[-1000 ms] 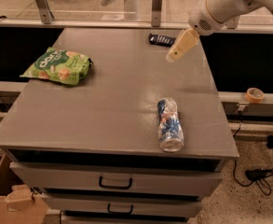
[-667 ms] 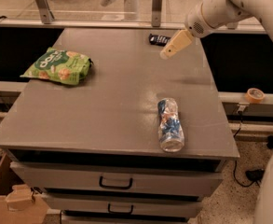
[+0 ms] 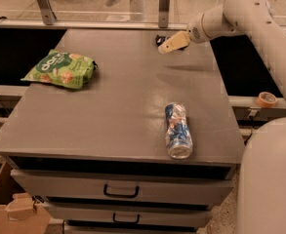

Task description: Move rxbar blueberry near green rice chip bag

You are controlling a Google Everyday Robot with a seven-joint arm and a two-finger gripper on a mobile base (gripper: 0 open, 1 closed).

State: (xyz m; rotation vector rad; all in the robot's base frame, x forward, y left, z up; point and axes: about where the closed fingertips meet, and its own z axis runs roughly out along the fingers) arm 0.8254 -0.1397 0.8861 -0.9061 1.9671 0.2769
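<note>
Near the counter's [image 3: 108, 130] front edge lies a crushed bottle [image 3: 177, 129], irrelevant to the task. The green rice chip bag [image 3: 59, 69] rests at its left side. At its far edge, the end effector [image 3: 164, 48] hovers beside the rxbar blueberry [image 3: 159, 39], seemingly lining up a pickup. Whether it is spread or pressed together, I cannot tell.

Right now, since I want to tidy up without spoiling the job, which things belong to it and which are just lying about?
For the job:
snack bar, dark, at the far edge, partly hidden by the gripper right at it
green chip bag, far left

Just lying about:
crushed bottle, near right
tape roll, off the right side
cardboard box, on the floor
</note>
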